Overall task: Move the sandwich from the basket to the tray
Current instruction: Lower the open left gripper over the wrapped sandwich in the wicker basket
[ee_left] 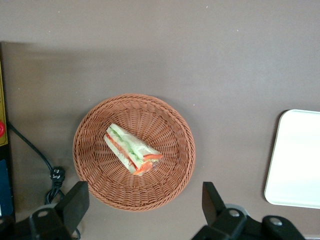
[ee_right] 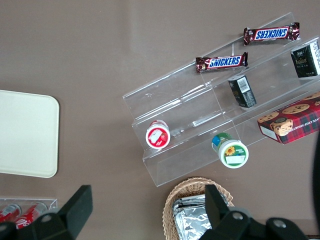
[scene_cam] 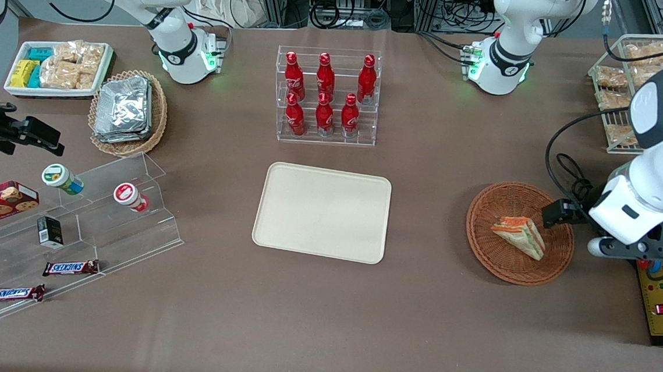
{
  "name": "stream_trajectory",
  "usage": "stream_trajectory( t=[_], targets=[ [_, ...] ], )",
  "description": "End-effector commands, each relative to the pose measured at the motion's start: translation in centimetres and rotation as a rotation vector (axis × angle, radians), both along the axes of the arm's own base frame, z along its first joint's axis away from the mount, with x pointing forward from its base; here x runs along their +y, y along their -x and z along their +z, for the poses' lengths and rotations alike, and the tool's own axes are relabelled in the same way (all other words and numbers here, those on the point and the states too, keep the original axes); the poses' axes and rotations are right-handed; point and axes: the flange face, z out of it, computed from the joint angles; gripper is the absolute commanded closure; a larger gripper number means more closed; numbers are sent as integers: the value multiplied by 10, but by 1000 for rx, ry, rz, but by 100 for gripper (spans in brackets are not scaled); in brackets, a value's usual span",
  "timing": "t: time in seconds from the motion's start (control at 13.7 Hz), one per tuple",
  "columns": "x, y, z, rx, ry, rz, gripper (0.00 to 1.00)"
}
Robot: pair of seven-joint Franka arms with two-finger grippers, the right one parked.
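Observation:
The sandwich (scene_cam: 519, 235) (ee_left: 131, 150), a pale wedge with orange and green layers, lies in the round reddish-brown wicker basket (scene_cam: 487, 258) (ee_left: 95, 185) toward the working arm's end of the table. My gripper (ee_left: 144, 205) hangs open well above the basket's rim, holding nothing; its black fingers (ee_left: 75, 202) stand wide apart. In the front view the arm's hand (scene_cam: 624, 215) hovers just past the basket's edge. The cream tray (scene_cam: 322, 211) (ee_left: 297, 160) lies bare at the table's middle, beside the basket.
A clear rack of red bottles (scene_cam: 326, 95) stands farther from the front camera than the tray. A wire rack of bagged snacks (scene_cam: 630, 84) and a yellow control box (scene_cam: 659, 296) flank the working arm. Acrylic shelves (scene_cam: 101, 222) and a foil-packet basket (scene_cam: 129, 110) sit toward the parked arm's end.

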Motion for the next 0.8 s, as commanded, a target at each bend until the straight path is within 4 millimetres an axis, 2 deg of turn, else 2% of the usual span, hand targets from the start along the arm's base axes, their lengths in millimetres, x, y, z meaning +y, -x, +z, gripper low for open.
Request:
stream_trajectory(
  t=[0.0, 0.15, 0.29, 0.36, 0.51, 0.73],
  targets=[
    [-1, -2, 2, 23, 11, -5, 0],
    [1, -3, 1, 24, 9, -2, 0],
    [-1, -5, -25, 70, -3, 0, 0],
    [-2, 0, -36, 89, -13, 33, 0],
    [-1, 7, -56, 127, -35, 193, 0],
    [4, 20, -101, 183, -70, 425, 0]
  ],
)
